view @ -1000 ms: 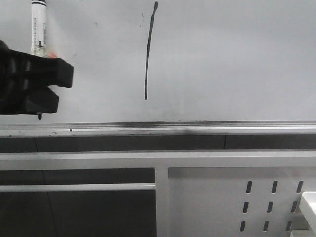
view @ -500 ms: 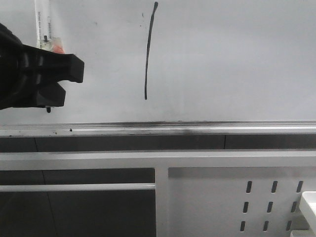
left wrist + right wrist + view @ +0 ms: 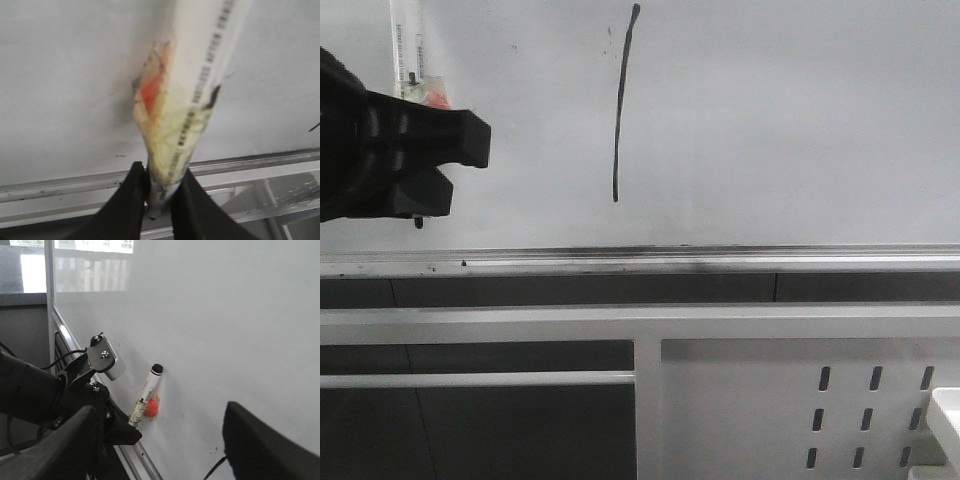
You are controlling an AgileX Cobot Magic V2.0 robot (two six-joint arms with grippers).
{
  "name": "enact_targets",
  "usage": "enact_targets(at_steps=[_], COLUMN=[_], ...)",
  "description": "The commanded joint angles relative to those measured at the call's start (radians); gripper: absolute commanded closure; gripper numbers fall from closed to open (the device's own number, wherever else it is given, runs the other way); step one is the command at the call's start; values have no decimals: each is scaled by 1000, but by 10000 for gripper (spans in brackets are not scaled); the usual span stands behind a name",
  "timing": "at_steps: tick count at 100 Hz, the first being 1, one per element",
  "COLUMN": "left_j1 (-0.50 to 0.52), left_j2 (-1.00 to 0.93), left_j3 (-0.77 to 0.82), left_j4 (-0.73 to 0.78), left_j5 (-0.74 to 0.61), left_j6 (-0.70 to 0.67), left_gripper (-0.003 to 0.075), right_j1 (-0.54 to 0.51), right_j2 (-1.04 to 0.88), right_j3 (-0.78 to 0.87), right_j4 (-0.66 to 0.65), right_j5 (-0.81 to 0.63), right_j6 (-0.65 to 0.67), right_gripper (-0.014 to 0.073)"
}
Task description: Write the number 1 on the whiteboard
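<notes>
The number 1 (image 3: 619,110) is a thin black, nearly vertical stroke on the whiteboard (image 3: 790,120). My left gripper (image 3: 463,168) is at the far left, shut on a white marker pen (image 3: 406,50). The pen stands upright against the board, well left of the stroke, with its black tip just above the rail. In the left wrist view the fingers (image 3: 131,200) clamp the pen (image 3: 192,95), which carries tape and a red patch. My right gripper (image 3: 160,415) is open and empty. Its view shows the pen (image 3: 148,387), the left gripper (image 3: 107,422) and the stroke's lower end (image 3: 214,468).
A silver metal rail (image 3: 650,258) runs along the whiteboard's lower edge. Below it is a white perforated metal frame (image 3: 740,400) with dark gaps. A white object's corner (image 3: 945,410) shows at the lower right. A cable runs along the left arm (image 3: 30,390).
From one second ago to half a second ago my left gripper moved up and slightly right with the pen. Since then nothing has moved. The stroke is unchanged.
</notes>
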Motion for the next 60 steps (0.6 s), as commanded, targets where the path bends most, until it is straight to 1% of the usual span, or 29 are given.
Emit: enact_targets(at_steps=[1,15,37,60], left_j1=[1,1,1,1], left_j2=[-18,-15,25,48], left_j3=[-34,-32,-32,-32], left_j4=[26,26,26,26], left_j5=[29,-21,-19,43], left_j6=[-8,-8,-8,-8], left_gripper=[740,740,740,740], right_j1=[-7,-7,-7,-7], right_j2=[-15,-15,-15,-15], right_j3=[-36,-36,-36,-36], right_j4=[11,11,11,11], right_j5=[-74,-74,-74,-74], right_j6=[-9,-9,-9,-9], right_gripper=[121,121,121,121])
